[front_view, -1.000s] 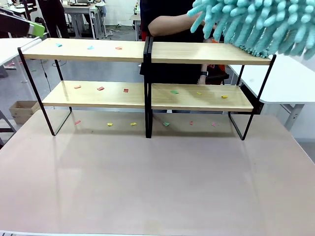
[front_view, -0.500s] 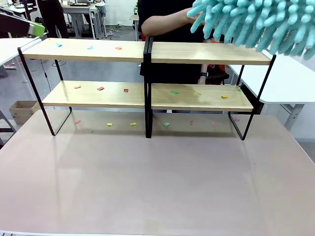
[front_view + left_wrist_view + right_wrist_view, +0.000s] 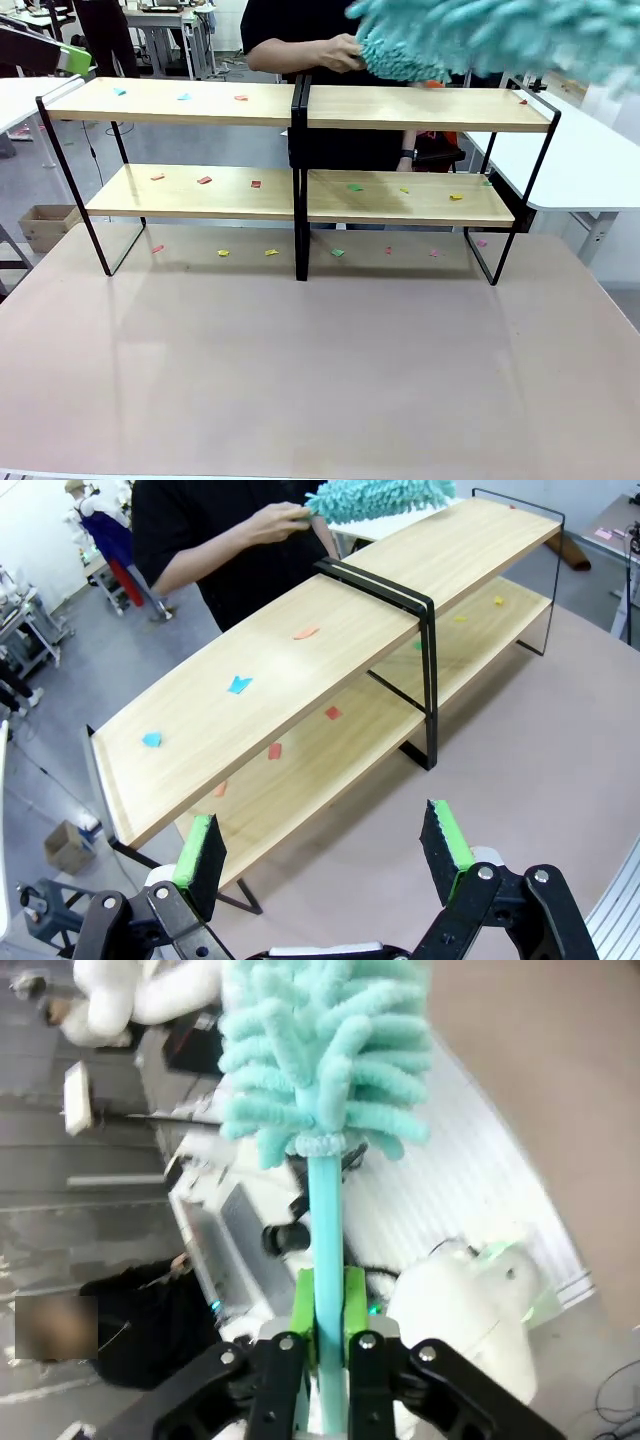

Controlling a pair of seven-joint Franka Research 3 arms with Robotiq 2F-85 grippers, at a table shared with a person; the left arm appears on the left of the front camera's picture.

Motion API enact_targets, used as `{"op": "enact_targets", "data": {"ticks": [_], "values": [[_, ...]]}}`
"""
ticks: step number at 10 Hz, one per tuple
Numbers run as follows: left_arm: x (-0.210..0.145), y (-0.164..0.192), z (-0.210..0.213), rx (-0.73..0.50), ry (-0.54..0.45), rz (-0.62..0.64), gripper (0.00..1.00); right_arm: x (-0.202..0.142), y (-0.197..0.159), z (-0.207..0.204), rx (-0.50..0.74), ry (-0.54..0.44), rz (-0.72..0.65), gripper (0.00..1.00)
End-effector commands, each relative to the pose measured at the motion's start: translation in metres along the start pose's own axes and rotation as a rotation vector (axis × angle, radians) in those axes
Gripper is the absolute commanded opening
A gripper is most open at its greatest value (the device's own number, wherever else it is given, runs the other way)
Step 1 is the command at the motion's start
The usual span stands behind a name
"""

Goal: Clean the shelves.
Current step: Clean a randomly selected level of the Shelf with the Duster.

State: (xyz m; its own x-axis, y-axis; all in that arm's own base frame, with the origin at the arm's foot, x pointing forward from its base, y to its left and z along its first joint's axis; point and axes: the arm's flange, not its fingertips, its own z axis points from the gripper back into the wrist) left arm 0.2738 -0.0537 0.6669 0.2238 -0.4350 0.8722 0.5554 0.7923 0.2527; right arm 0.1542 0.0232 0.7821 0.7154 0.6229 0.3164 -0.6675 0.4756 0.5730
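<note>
The shelves (image 3: 420, 108) stand across the far half of the table, two joined units of light wood in a black frame. Small coloured paper scraps (image 3: 204, 180) lie on the boards and on the table beneath. A fluffy teal duster (image 3: 470, 35) hovers blurred over the top right board. A person's hand (image 3: 335, 52) holds another teal duster behind it. In the right wrist view my right gripper (image 3: 328, 1335) is shut on the duster's teal handle (image 3: 326, 1230). My left gripper (image 3: 322, 850) hangs open above the table, in front of the shelves (image 3: 330, 660), holding nothing.
The person stands behind the rack at its middle. The pinkish table (image 3: 320, 380) has free room in front of the rack. A white table (image 3: 590, 160) stands at the right, and a cardboard box (image 3: 40, 225) sits on the floor at the left.
The duster has swung left and flattened over the top right board. The person has shifted left, and the hand now shows holding another teal duster.
</note>
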Motion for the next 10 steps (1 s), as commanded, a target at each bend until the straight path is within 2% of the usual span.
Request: {"op": "enact_targets", "data": {"ticks": [1,3,5,8,10], "values": [[-0.001,0.000,0.000,-0.001,-0.002,0.001,1.00,0.023,0.014,0.005,-0.055,-0.031,-0.013,0.12],[-0.001,0.000,0.000,-0.001,-0.002,0.001,1.00,0.025,0.006,-0.002,-0.043,-0.013,0.006,0.12],[-0.001,0.000,0.000,-0.001,-0.002,0.001,1.00,0.050,0.015,-0.006,-0.098,-0.021,-0.123,0.12],[-0.001,0.000,0.000,-0.001,-0.002,0.001,1.00,0.105,0.022,-0.018,-0.202,0.019,-0.215,0.12],[-0.001,0.000,0.000,-0.001,-0.002,0.001,1.00,0.148,0.028,-0.029,-0.307,-0.025,-0.272,0.12]]}}
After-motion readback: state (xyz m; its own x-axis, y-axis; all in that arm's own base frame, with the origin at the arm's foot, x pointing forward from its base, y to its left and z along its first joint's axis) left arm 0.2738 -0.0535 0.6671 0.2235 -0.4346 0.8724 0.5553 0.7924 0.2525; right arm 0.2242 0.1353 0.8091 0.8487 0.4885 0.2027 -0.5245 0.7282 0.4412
